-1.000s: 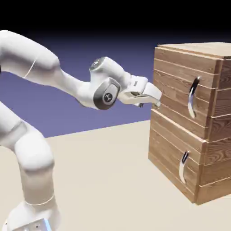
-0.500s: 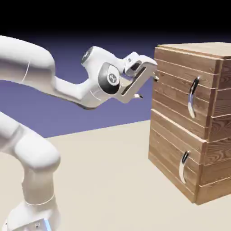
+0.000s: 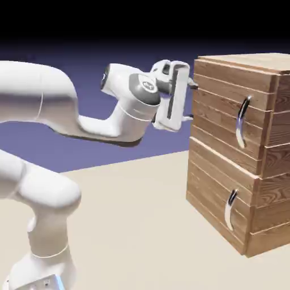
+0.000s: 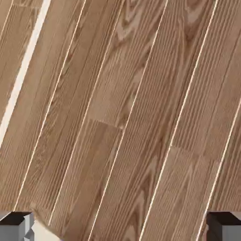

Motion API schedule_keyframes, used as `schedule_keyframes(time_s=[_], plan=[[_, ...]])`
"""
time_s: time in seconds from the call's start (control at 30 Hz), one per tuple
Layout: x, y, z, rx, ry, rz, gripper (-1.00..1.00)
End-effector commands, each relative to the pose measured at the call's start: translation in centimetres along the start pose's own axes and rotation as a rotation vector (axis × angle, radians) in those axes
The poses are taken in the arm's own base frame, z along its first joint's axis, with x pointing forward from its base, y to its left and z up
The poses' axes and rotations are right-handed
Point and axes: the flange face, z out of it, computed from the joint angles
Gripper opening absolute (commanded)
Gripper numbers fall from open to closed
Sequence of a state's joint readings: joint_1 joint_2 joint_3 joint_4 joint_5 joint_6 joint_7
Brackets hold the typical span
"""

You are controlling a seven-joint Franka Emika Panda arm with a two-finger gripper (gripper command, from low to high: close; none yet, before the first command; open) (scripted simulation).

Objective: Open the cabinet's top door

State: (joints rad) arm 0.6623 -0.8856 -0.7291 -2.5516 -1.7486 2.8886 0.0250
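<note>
Currently, the gripper (image 3: 190, 102) hangs with its fingers wide apart, one above the other, near the far vertical edge of the top door (image 3: 229, 107) and to the exterior view's left of its curved silver handle (image 3: 243, 122). That door lies shut on the upper part of the cabinet (image 3: 277, 164), above the lower panel (image 3: 218, 190). Slanting wood planks fill the hand view beyond the fingertips (image 4: 19, 226).
</note>
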Motion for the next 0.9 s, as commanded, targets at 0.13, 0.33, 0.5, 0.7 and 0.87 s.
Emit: schedule_keyframes(time_s=[0.13,0.33,0.5,0.7,0.87], plan=[[-1.8,0.1,0.7,-0.062,0.011,-0.22,0.0],[-4.1,-0.3,2.2,-0.136,0.01,-0.48,0.0],[-6.2,-0.9,3.9,-0.195,-0.002,-0.694,0.0],[-8.7,-2.3,6.4,-0.263,-0.025,-0.949,0.0],[-10.3,-3.6,8.4,-0.307,-0.043,-1.122,0.0]])
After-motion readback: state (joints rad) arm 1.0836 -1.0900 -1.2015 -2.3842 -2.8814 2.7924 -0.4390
